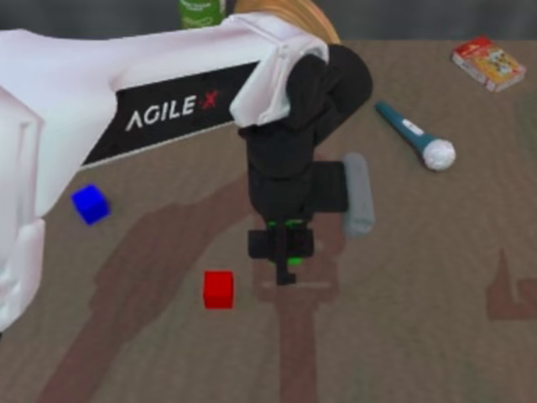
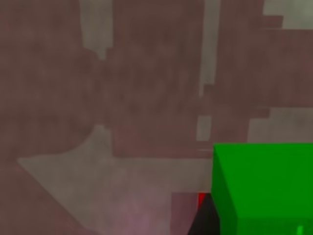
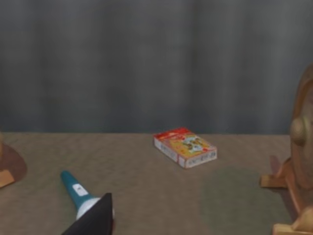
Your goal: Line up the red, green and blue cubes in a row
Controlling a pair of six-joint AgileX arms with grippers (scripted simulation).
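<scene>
- Left arm reached from the top view's left across the surface [image 1: 436, 277]; its claw [image 1: 288, 262] hung over the middle, pointing toward the near edge.
- Left claw was clamped on the green cube [image 2: 264, 188]. In the top view only slivers of green showed between the black fingers; in the left wrist view the cube filled one corner of the frame, seen close up.
- Red cube [image 1: 218, 289] sat on the surface just left of the left claw, apart from it. A thin red edge [image 2: 201, 199] showed beside the green cube in the left wrist view.
- Blue cube [image 1: 91, 204] sat well to the left and farther back than the red cube, turned at an angle, close to the left arm's white link.
- Right arm not seen in the top view. A dark tip of the right claw [image 3: 95, 218] showed in its wrist view; I cannot tell whether its fingers were apart or together.
- Other items: teal microphone [image 1: 414, 136] with a white head at far right, red printed card box [image 1: 488, 63] in the far right corner, grey cylinder [image 1: 359, 195] just right of the left wrist, green container [image 1: 201, 12] at the far edge.
</scene>
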